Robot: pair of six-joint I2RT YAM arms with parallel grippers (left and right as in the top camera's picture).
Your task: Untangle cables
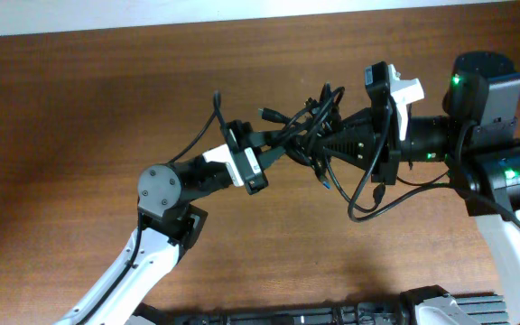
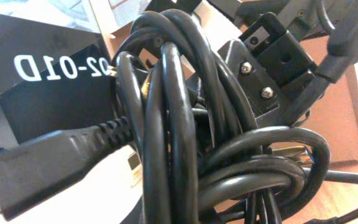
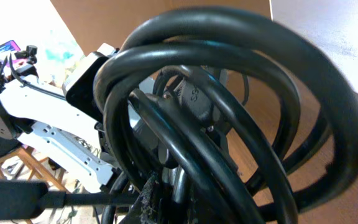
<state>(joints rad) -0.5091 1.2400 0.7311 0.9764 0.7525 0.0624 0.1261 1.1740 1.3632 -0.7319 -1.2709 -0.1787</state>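
Thick black loops of the cables (image 2: 185, 124) filled the left wrist view, with a black plug (image 2: 48, 165) sticking out low down. They hid the fingers, but the left gripper (image 1: 276, 144) was pinching the cables. The right gripper (image 1: 325, 144) poked into the same knot from the other side, its fingers hidden too, and one loose loop (image 1: 368, 194) hung toward the brown table (image 1: 79, 108).
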